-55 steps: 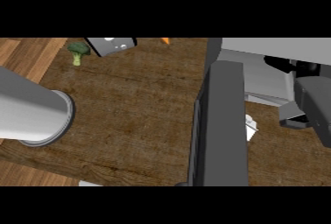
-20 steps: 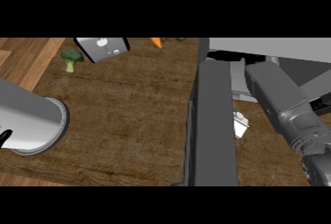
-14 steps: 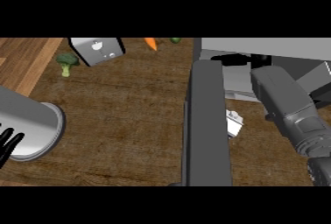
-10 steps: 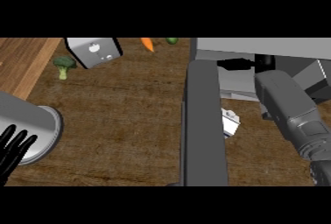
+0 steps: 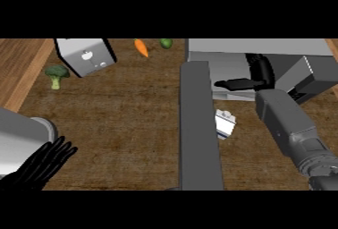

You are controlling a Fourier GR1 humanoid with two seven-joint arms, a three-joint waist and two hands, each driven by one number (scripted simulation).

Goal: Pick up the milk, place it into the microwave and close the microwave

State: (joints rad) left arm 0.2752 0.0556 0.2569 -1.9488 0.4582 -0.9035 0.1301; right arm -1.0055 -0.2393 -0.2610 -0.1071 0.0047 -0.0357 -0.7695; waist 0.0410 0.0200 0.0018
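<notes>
In the head view, the microwave stood at the far right of the wooden counter, its door swung open and reaching toward the near edge. The milk carton lay on the counter just right of the door, near the microwave's mouth and not inside it. The right hand was at the microwave's opening, beyond the milk and apart from it, fingers stretched out and holding nothing. The left hand rested at the near left edge with its fingers straight and spread, beside a grey round pot. Far left lay a broccoli, next to a tilted grey box; a carrot and a small green vegetable lay at the far edge.
</notes>
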